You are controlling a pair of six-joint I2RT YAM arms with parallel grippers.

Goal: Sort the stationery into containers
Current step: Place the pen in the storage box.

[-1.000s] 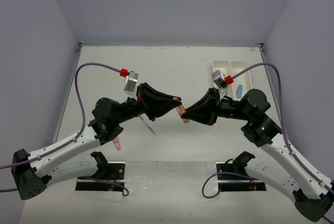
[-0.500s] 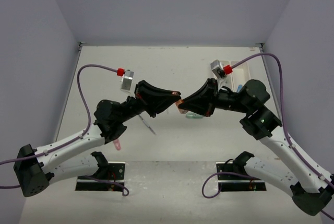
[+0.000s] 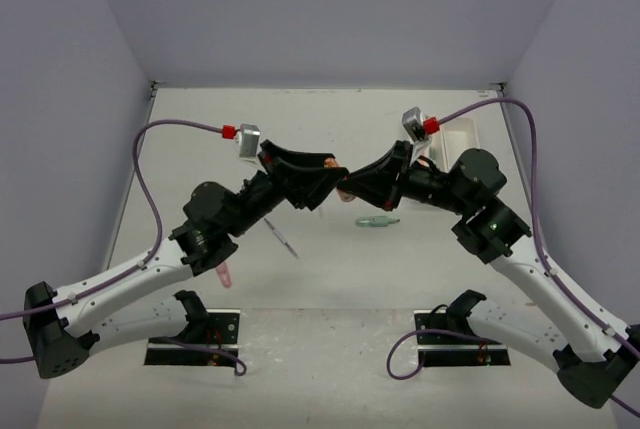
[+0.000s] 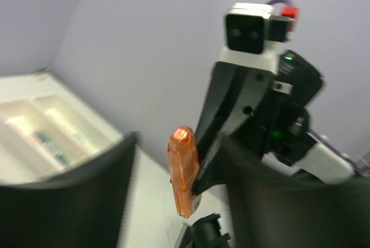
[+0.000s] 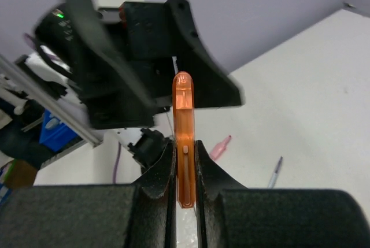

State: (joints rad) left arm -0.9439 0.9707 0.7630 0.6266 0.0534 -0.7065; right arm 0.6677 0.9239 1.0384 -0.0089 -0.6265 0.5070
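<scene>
An orange marker (image 5: pixel 183 122) stands upright between the pads of my right gripper (image 5: pixel 185 151), which is shut on it above the table's middle (image 3: pixel 344 190). My left gripper (image 4: pixel 179 144) faces it from the left, open, with its jaws wide on either side of the orange marker (image 4: pixel 184 170) and not touching it. On the table lie a green marker (image 3: pixel 378 221), a thin pen (image 3: pixel 283 239) and a pink marker (image 3: pixel 226 275). The white containers (image 3: pixel 463 132) sit at the back right, mostly hidden by the right arm; in the left wrist view the containers (image 4: pixel 26 115) hold some pens.
Both arms reach over the table's centre with purple cables looping above them. The right wrist view shows the pink marker (image 5: pixel 219 148) and the pen (image 5: pixel 276 171) on the table below. Grey walls close in the back and sides.
My left jaws have spread apart around the orange marker, which stays in the right gripper. Both grippers have shifted back, uncovering the green marker on the table.
</scene>
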